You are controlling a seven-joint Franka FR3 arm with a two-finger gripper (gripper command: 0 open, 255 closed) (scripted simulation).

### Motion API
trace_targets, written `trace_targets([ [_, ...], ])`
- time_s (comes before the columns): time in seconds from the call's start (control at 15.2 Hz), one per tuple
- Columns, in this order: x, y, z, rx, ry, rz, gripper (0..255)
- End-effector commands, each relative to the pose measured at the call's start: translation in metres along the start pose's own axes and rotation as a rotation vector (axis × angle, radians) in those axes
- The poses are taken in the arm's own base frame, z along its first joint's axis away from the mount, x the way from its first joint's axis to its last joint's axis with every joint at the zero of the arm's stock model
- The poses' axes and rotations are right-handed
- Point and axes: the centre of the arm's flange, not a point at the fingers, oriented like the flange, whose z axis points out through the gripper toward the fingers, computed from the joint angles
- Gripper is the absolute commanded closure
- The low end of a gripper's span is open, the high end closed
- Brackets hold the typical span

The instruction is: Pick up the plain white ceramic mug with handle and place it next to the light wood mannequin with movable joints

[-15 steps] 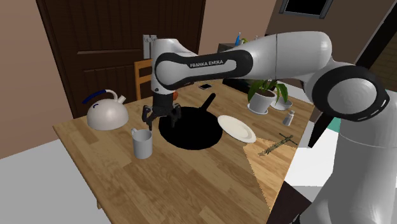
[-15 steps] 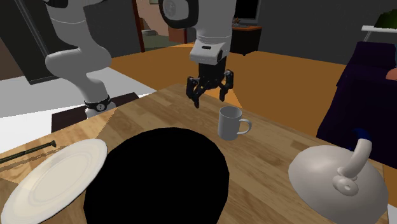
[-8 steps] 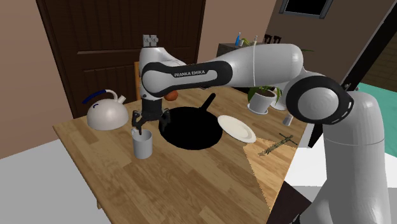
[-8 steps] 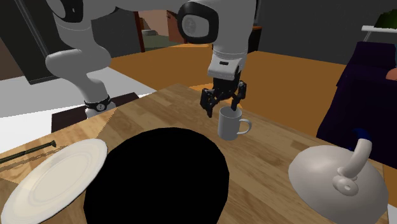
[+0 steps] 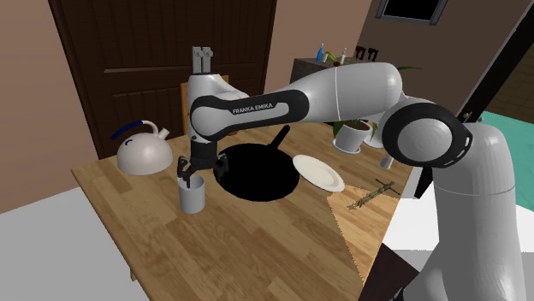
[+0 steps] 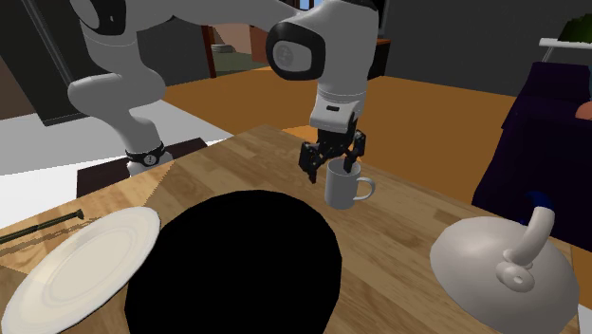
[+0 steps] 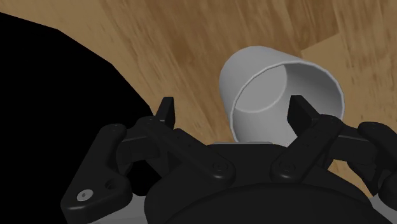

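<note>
Mug: stood upright on the table, left of centre in the shoulder view, beside the pan.
Gripper: spread wide, empty, apparently astride the mug's rim.
Grasp: needed a level descent before closing.

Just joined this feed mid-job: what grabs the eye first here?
A big black pan dominates the middle of the wooden table. Beside it, the open gripper hangs just above the rim of the upright pale grey mug. A white domed kettle sits past the mug, a white plate on the pan's other side.
</note>
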Motion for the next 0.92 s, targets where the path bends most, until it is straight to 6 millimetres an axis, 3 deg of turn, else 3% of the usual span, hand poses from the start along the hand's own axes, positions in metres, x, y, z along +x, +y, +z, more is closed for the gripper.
trace_targets([
  [0.0,0.0001,0.0,0.0003,0.0,0.0,0.0,0],
  [0.13,0.0,0.0,0.0002,0.0,0.0,0.0,0],
  [0.2,0.0,0.0,0.0002,0.0,0.0,0.0,255],
  [0.86,-0.0005,-0.0002,-0.005,0.0,0.0,0.0,255],
])
